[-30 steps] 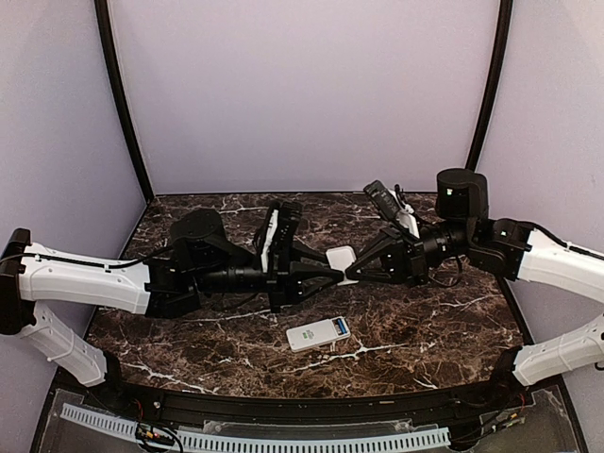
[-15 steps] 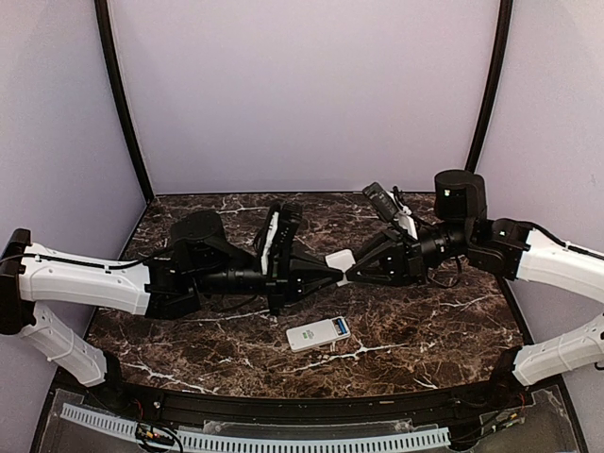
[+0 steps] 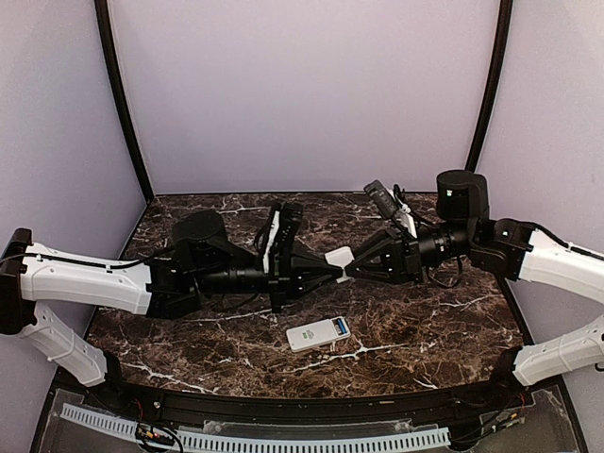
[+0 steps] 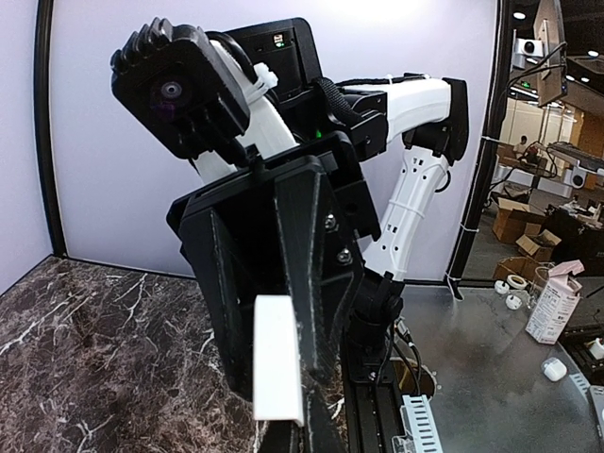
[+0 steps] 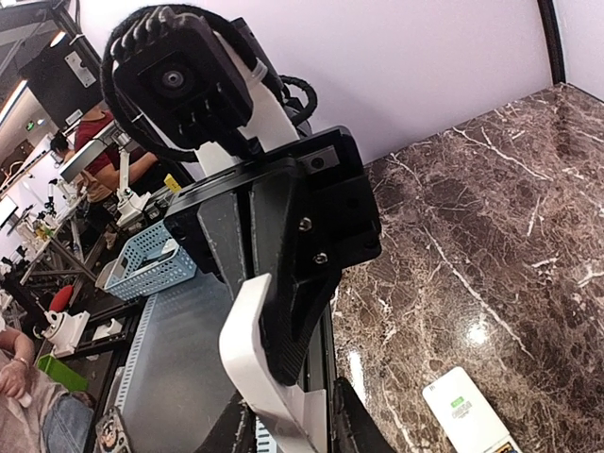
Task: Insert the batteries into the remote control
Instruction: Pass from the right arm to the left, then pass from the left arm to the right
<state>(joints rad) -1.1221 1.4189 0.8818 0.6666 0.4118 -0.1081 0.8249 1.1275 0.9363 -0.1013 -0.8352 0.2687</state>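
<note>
The left gripper (image 3: pixel 336 273) is pressed together on a small white plate (image 3: pixel 340 256). It pinches the plate by one edge, and the plate stands out from the tips, above the bench (image 3: pixel 429 326) and not touching it. In the right wrist view the two black fingers of this gripper lie flat against each other, with the plate coming out from under them.

The right gripper (image 3: pixel 349 274) meets the left gripper tip to tip, just on the other side of the same plate. It is only a little spread. In its own wrist view its fingers (image 5: pixel 351 420) stand one on each side of the plate's free end, and a narrow gap shows on one side. If the other finger touches the plate, I cannot tell. The grip on the plate is from the left gripper.

The remote control (image 3: pixel 319 334) lies flat on the bench, below both grippers and nearer to the arm bases, well apart from the tips. No gripper touches it. It is white, with a blue patch at the end that points toward the right arm. Whether this blue is a battery, I cannot say.
</note>
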